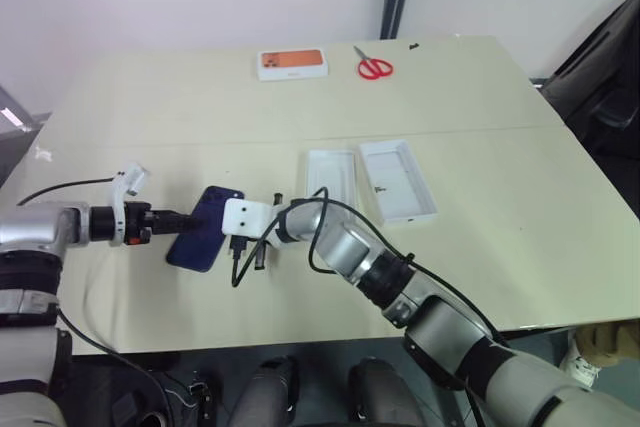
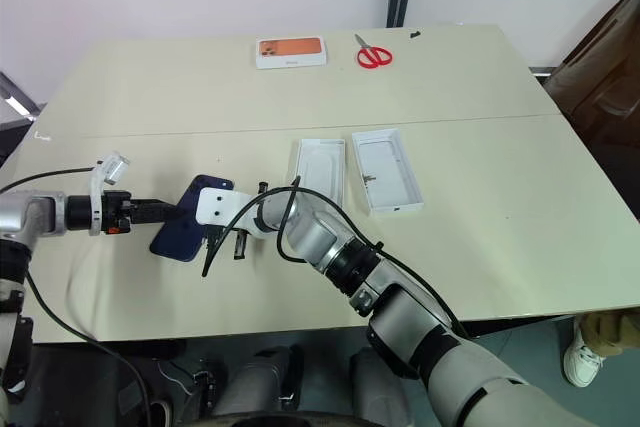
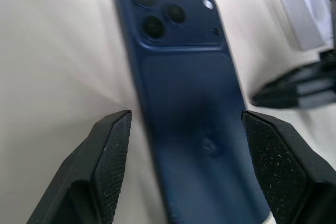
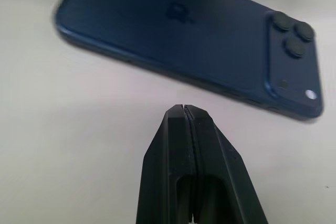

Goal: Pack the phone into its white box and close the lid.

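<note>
Navy phone [image 3: 189, 108] lies between the spread left pincer [image 3: 186, 145] fingers.

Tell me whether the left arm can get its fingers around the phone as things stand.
Probably yes. The left gripper is open, one finger on each side of the phone, which lies flat on the table. The shut right gripper sits just beside the phone's long edge, not between those fingers.

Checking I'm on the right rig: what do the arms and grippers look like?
Silver-grey metal arms with black joint rings and loose black cables. Each wrist carries a white camera bracket. The left gripper has two black, wedge-shaped fingers with grainy textured pads; the right gripper has matching matte black fingers.
</note>
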Available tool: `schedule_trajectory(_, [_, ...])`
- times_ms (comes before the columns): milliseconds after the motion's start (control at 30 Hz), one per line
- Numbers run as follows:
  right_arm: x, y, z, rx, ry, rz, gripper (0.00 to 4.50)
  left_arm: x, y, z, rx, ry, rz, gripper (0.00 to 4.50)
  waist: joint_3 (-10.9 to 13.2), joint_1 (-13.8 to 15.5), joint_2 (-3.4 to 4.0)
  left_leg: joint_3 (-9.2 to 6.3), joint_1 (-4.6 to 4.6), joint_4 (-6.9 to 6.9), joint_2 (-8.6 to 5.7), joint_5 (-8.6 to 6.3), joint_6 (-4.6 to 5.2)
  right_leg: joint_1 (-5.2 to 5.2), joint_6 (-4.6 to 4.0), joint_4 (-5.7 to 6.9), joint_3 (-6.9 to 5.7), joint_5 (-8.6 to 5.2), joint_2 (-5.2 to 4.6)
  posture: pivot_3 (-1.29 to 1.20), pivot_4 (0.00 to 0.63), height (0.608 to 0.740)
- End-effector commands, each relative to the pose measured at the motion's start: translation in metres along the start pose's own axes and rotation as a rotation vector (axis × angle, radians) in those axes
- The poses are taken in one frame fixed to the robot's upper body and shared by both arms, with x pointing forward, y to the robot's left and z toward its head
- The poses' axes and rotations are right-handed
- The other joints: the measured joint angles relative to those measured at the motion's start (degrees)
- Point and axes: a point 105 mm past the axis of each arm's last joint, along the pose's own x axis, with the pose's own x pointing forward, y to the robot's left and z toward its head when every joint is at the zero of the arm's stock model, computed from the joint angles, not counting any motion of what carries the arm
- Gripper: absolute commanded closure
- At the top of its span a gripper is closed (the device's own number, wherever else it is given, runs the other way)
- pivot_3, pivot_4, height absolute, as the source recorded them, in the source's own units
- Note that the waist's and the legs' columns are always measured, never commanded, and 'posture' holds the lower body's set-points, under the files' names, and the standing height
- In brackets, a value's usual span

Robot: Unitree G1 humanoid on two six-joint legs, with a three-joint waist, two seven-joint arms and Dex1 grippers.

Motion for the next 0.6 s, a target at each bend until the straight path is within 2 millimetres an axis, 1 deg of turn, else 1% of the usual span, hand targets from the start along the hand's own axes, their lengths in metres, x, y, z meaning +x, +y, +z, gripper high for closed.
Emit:
schedule_trajectory(33, [-0.004,-0.011,0.007,-0.012,-0.022,-0.04,4.48,0.026,-0.001,-0.054,-0.132,0.193,-0.044,0.97,0.0,0.1,0.04,0.0,0.05,-0.01,-0.01,0.0,0.01,0.06,0.0,0.0,0.0,0.0,0.0,0.0,0.15,0.734])
schedule_trajectory(100, [-0.005,-0.012,0.002,-0.017,-0.012,-0.046,4.48,0.03,-0.003,-0.054,-0.133,0.196,-0.051,0.97,-0.1,0.1,0.12,0.0,0.19,-0.02,-0.01,-0.02,0.03,0.17,0.0,-0.01,0.0,0.0,-0.01,0.0,0.15,0.734])
schedule_trajectory(267, [-0.012,-0.016,-0.009,-0.016,0.011,-0.06,4.48,0.038,-0.012,-0.048,-0.212,0.154,-0.108,0.97,-0.5,0.3,0.45,0.0,0.31,-0.02,-0.05,-0.1,0.17,0.32,0.01,-0.04,0.0,0.0,-0.03,0.0,0.15,0.734])
schedule_trajectory(367, [-0.015,-0.018,-0.013,-0.004,0.018,-0.064,4.48,0.042,-0.01,-0.044,-0.232,0.14,-0.093,0.97,-0.5,0.5,0.5,-0.01,0.42,-0.02,-0.06,-0.18,0.3,0.43,0.01,-0.04,0.01,0.0,-0.05,0.0,0.15,0.734])
schedule_trajectory(433, [-0.016,-0.019,-0.016,-0.003,0.024,-0.066,4.48,0.044,-0.014,-0.041,-0.231,0.136,-0.105,0.97,-0.5,0.6,0.5,-0.01,0.44,-0.01,-0.07,-0.19,0.32,0.45,0.01,-0.04,0.01,0.0,-0.05,0.0,0.15,0.734])
schedule_trajectory(500, [-0.017,-0.02,-0.019,0.004,0.029,-0.064,4.48,0.046,-0.02,-0.036,-0.238,0.133,-0.128,0.97,-0.5,0.8,0.49,-0.01,0.45,-0.01,-0.08,-0.19,0.33,0.47,0.01,-0.04,0.01,0.0,-0.05,0.0,0.15,0.734])
schedule_trajectory(600, [-0.018,-0.021,-0.019,0.015,0.026,-0.067,4.48,0.051,-0.03,-0.034,-0.236,0.139,-0.16,0.97,-0.5,1.2,0.49,0.0,0.46,0.0,-0.08,-0.19,0.32,0.48,0.01,-0.05,0.02,0.0,-0.07,0.0,0.15,0.734])
